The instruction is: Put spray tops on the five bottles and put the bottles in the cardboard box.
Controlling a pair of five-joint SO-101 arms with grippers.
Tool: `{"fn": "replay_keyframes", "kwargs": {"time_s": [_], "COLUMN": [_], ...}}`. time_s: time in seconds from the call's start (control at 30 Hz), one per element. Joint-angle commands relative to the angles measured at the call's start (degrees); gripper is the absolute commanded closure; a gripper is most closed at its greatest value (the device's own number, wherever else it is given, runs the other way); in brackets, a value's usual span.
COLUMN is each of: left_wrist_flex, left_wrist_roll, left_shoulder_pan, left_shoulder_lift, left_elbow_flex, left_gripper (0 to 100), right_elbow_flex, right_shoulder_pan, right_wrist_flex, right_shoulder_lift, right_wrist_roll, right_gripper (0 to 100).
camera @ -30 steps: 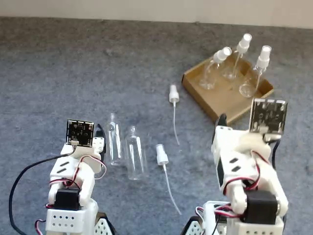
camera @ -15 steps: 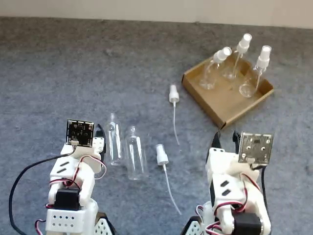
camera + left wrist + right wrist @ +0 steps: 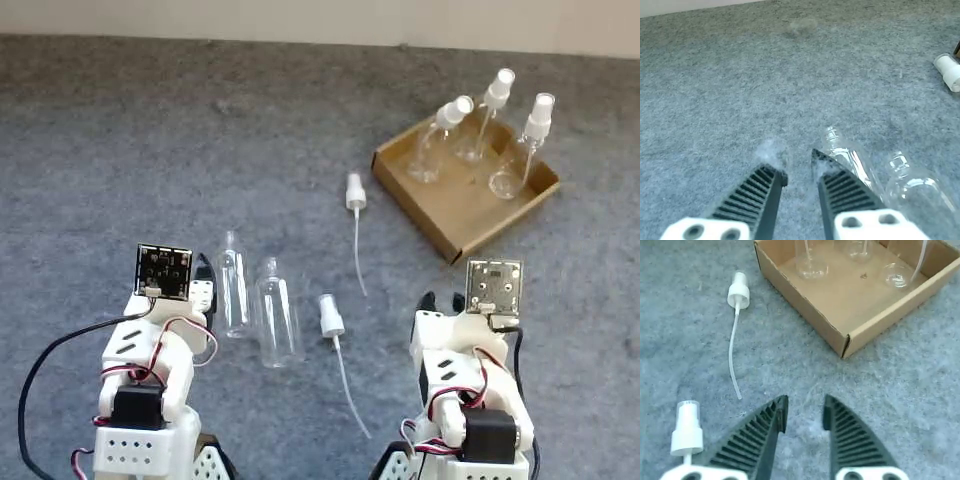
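**Bottles, uncapped (2).** Clear plastic, lying side by side on the counter [image 3: 120, 150]. The narrow bottle [image 3: 232, 285] is just beside your left hand [image 3: 797, 167], and the wider bottle [image 3: 277, 315] lies next to it. Judged light, smooth and apt to roll or slip. Take each across the body below the shoulder, and gently, since thin walls may flex.

**Spray tops, loose (2).** The far spray top [image 3: 354, 192] lies near the box, the near spray top [image 3: 330, 316] beside the wider bottle. The white heads look rigid and the dip tubes thin and bendy. Grip the head, never the tube.

**Cardboard box [image 3: 412, 200].** Open and shallow. It holds three capped bottles [image 3: 437, 140], upright, and looks to have room for two more.

**Left hand.** Jaws parted, holding nothing.

**Right hand [image 3: 805, 402].** Jaws parted, holding nothing, over bare counter near the box corner.
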Motion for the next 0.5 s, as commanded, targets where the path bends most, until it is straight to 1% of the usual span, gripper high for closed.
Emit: {"fn": "replay_keyframes", "kwargs": {"time_s": [0.0,0.07,0.23,0.3,0.47], "left_wrist_flex": [-1.1,-1.1,-1.1,-1.1,-1.1], "left_wrist_roll": [-0.6,-0.6,-0.6,-0.6,-0.6], "left_shoulder_pan": [-0.6,-0.6,-0.6,-0.6,-0.6], "left_shoulder_lift": [-0.7,-0.7,-0.7,-0.7,-0.7], "left_elbow_flex": [0.5,0.6,0.7,0.7,0.6], "left_gripper": [96,96,96,96,96], "right_elbow_flex": [-0.4,-0.3,-0.3,-0.3,-0.4], "right_shoulder_pan": [-5.8,-10.1,-17.8,-19.1,-19.3], "right_wrist_flex": [0.0,0.0,0.0,0.0,0.0], "right_shoulder_lift": [-0.4,-0.4,-0.4,-0.4,-0.4], "right_wrist_roll": [0.6,0.6,0.6,0.6,0.6], "right_gripper": [99.8,99.1,99.3,99.3,99.2]}}
